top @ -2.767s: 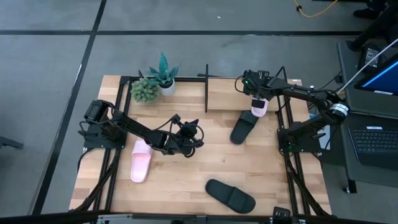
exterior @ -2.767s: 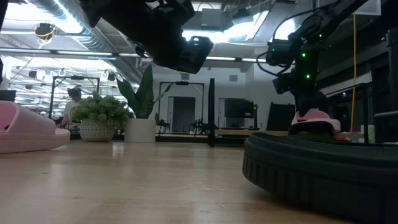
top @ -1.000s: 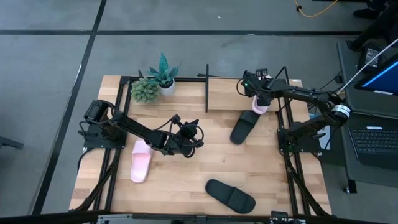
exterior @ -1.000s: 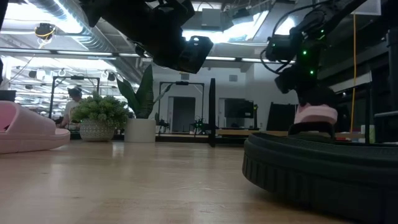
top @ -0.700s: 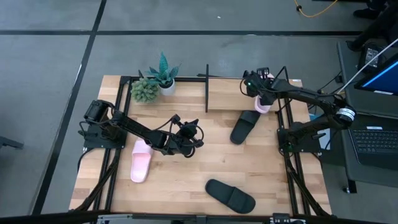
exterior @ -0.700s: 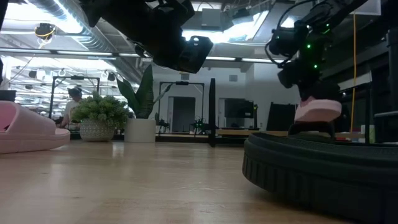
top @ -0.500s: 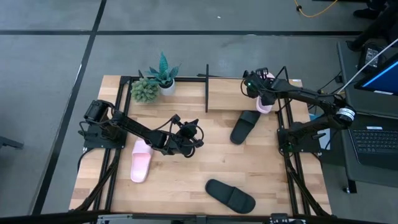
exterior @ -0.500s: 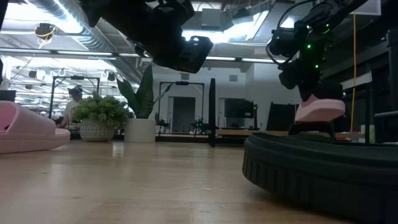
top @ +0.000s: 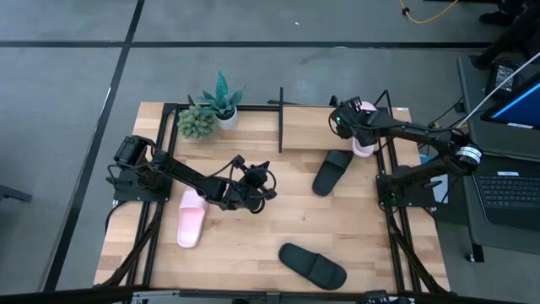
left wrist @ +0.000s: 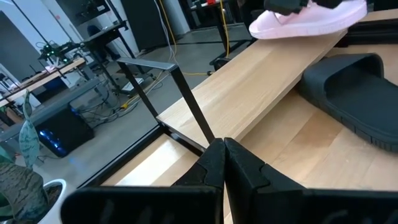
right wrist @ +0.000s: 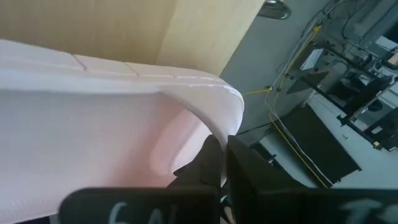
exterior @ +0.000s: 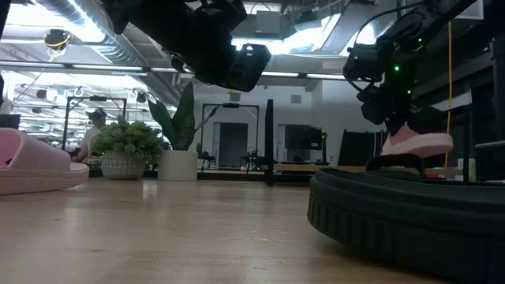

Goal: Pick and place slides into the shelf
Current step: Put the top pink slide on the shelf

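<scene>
Slides: none shelved yet, I judge; my right gripper (top: 353, 127) pinches one pink slide (top: 364, 145) over the shelf board (top: 308, 128); three wait on the table (top: 253, 245); left gripper (top: 261, 187) closed, idle.

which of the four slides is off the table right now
The pink slide gripped by the right end effector, over the shelf board. The other pink one and both black ones lie on the table.

Slides: two pale pink (top: 191, 217) (top: 364, 145), two matte black (top: 332, 171) (top: 313, 265). Shelf (top: 312, 127): thin black rods, light wood board. Counter (top: 253, 245): pale wood-grain planks. Beside shelf: green plants (top: 197, 122) (top: 223, 95), white pot (top: 226, 121). Arms (top: 181, 175): dark.
</scene>
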